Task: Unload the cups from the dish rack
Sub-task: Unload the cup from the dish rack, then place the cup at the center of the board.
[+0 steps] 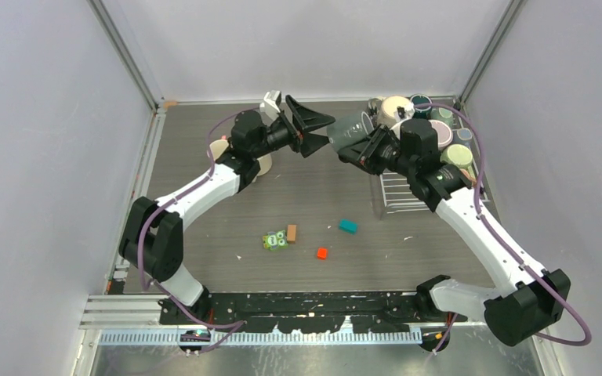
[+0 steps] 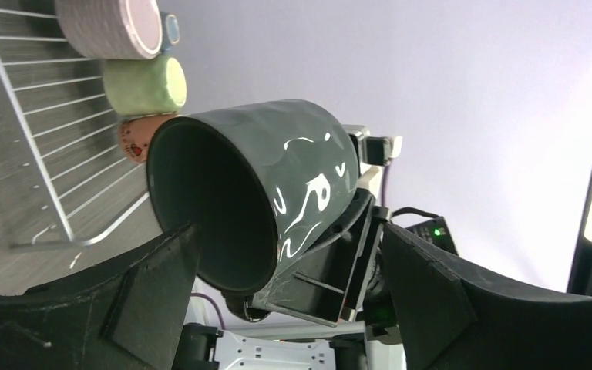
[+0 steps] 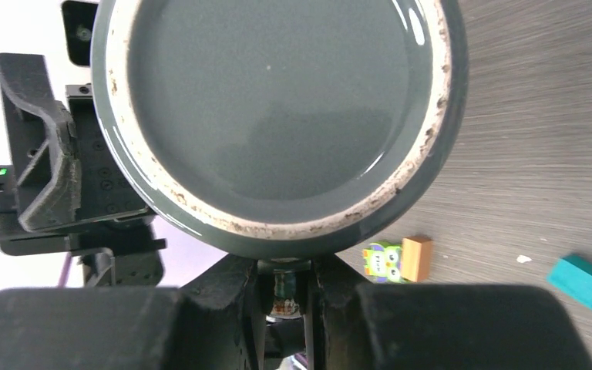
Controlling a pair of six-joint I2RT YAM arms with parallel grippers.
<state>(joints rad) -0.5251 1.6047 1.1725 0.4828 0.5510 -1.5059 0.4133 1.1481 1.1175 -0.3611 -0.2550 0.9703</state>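
Just left of the dish rack, the dark teal mug hangs on its side, with the right gripper pinched on what looks like its handle. The left gripper gapes wide at its mouth — a handover, I'd say. Next, those jaws must straddle the rim squarely.

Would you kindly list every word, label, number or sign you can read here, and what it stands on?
No text is readable in any view.
Green owl block: a printed face, no legible letters.
Peach mug: small red marks, too blurred to read.
Dark green mug: plain.
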